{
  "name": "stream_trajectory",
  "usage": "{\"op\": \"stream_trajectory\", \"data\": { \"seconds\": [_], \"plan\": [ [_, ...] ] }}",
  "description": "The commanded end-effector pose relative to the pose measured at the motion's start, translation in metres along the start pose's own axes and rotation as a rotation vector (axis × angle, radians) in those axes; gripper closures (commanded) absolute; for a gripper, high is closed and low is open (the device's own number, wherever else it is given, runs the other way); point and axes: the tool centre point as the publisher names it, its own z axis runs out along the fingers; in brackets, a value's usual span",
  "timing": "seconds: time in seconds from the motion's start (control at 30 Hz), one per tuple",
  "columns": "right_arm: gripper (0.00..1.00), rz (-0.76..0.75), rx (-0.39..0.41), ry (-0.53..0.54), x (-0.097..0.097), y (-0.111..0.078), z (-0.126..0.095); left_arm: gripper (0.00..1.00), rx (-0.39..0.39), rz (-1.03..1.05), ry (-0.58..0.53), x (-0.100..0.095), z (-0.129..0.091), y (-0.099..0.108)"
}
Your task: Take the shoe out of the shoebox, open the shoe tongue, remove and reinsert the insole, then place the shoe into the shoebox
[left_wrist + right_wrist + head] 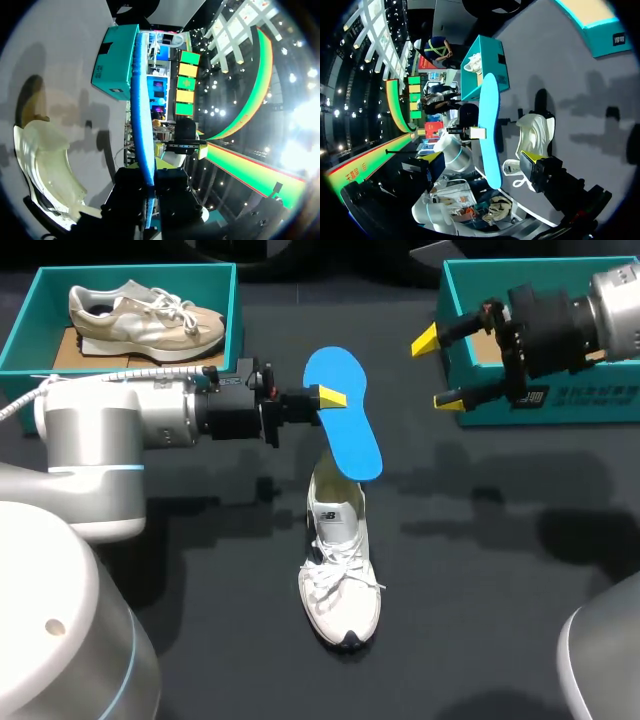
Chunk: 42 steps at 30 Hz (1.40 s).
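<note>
Pinching the blue insole (345, 430) by one long edge, the left gripper (332, 398) held it off the table in the head view. The white shoe (340, 570) lay at six o'clock of it. The right gripper (440, 370) hung spread and empty at two o'clock, beside a teal shoebox (590, 408). Another shoebox (20, 335) at ten o'clock held a beige shoe (145, 315).

From the left wrist, the insole (142, 100) ran edge-on ahead of the fingers, the shoe (50, 165) beside it.

From the right wrist, the shoe (535, 132) sat near one fingertip (527, 156).

Reinserting would likely go best toe-first and steeply tilted, with the right gripper bracing the shoe.
</note>
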Motion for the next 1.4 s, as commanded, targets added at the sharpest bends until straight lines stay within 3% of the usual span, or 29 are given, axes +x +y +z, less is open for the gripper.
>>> {"op": "stream_trajectory", "data": {
  "seconds": [0.03,0.8,0.97,1.27,1.4],
  "plan": [
    [0.0,0.006,0.0,0.218,-0.009,0.0,0.005,1.0,0.001,0.001,0.001,-0.001,0.001,0.0],
    [0.0,0.02,-0.008,0.235,-0.011,0.006,0.012,1.0,0.003,0.069,0.006,0.002,-0.003,0.0],
    [0.0,0.017,-0.007,0.256,-0.011,0.007,0.013,1.0,0.008,0.223,0.016,0.011,-0.008,0.001],
    [0.0,0.017,-0.007,0.256,-0.011,0.007,0.013,1.0,0.038,0.751,0.002,0.039,-0.021,0.003],
    [0.0,0.017,-0.007,0.256,-0.011,0.007,0.013,1.0,0.064,0.775,-0.014,0.042,-0.022,0.0]
  ]
}}
